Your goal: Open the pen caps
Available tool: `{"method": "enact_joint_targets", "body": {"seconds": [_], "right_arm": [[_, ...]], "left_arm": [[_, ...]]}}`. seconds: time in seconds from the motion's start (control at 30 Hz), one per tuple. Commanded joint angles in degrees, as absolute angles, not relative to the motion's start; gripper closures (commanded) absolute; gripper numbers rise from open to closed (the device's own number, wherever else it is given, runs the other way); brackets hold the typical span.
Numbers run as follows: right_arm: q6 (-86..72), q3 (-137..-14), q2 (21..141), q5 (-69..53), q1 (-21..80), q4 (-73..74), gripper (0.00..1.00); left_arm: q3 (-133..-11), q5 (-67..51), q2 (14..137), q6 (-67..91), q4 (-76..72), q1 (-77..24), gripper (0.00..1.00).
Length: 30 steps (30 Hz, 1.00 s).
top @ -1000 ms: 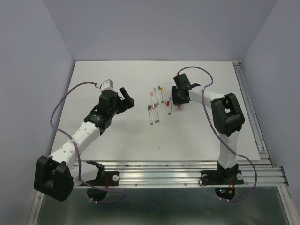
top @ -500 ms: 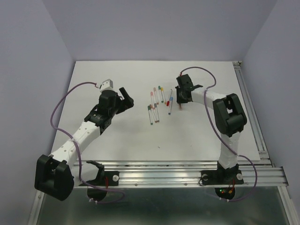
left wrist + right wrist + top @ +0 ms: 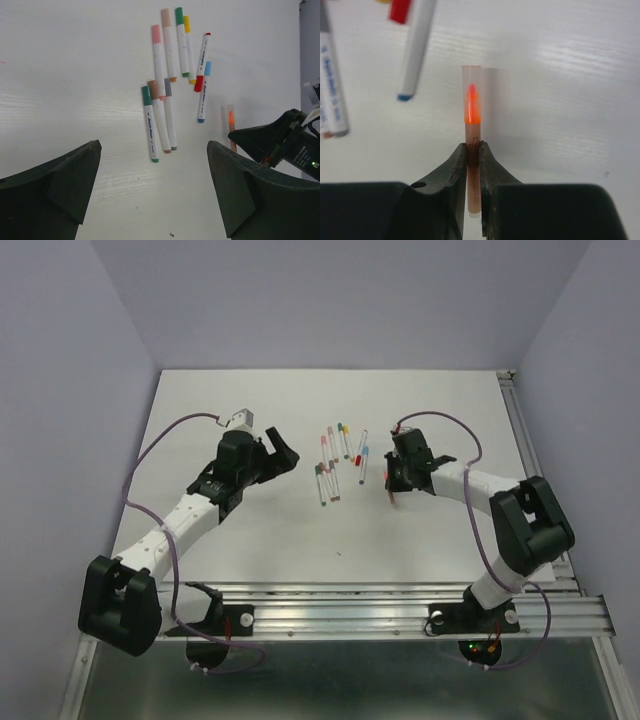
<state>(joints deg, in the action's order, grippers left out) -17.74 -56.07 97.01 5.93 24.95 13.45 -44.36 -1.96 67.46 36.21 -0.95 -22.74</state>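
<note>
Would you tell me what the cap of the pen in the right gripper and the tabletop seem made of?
The cap looks like smooth translucent plastic: the orange tip shows through it. The tabletop seems white-coated wood or laminate, matte, with faint grain lines; which one is unclear.

**Ten pens, ten caps, two grippers**

Ten pens (image 3: 170, 120) show in all. Nine lie in a loose cluster on the one table (image 3: 60, 75), each capped in its own colour: one pink cap (image 3: 156, 34), one tan cap (image 3: 165, 15), one green cap (image 3: 179, 15), one yellow cap (image 3: 186, 23), one red cap (image 3: 199, 83), one blue cap (image 3: 207, 68), one dark green cap (image 3: 146, 95), one brown cap (image 3: 153, 89) and one grey cap (image 3: 168, 87). The tenth is a single orange-tipped pen (image 3: 471, 132) under one see-through cap (image 3: 472, 80), pinched in the right gripper (image 3: 473, 146). That makes ten caps. There are two arms, the left arm (image 3: 190, 515) and the right arm (image 3: 480, 485), two grippers counting the left gripper (image 3: 280, 450), and two purple cables (image 3: 445, 415), one per arm.
</note>
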Motion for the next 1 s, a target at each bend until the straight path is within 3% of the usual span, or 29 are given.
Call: {"method": "enact_joint_targets", "body": {"seconds": [0.0,0.17,0.37,0.57,0.9,0.97], "right_arm": [[-18.10,-49.06,87.11,-7.88,26.54,3.35,0.99],[-22.67,-42.46,79.64,-21.24,29.17,-6.40,0.99],[-30.05,-40.25,75.50,-21.63,33.22,-13.09,0.99],[-34.27,-39.29,73.83,-21.27,35.77,-18.28,0.99],[-34.28,-40.52,74.53,-21.97,36.82,-17.40,0.99],[-34.45,-40.43,74.53,-22.50,37.00,-17.58,0.99]], "left_arm": [[-43.77,-9.49,68.55,38.41,-9.48,-26.96,0.01],[-46.14,-9.84,71.98,39.28,-11.69,-32.78,0.01],[-47.20,-12.04,75.32,42.62,-18.10,-37.08,0.01],[-49.57,-12.66,78.92,42.54,-18.63,-37.97,0.10],[-50.27,-10.81,78.84,43.15,-18.63,-38.06,0.41],[-50.45,-10.55,78.92,43.16,-18.63,-38.06,0.42]]}}
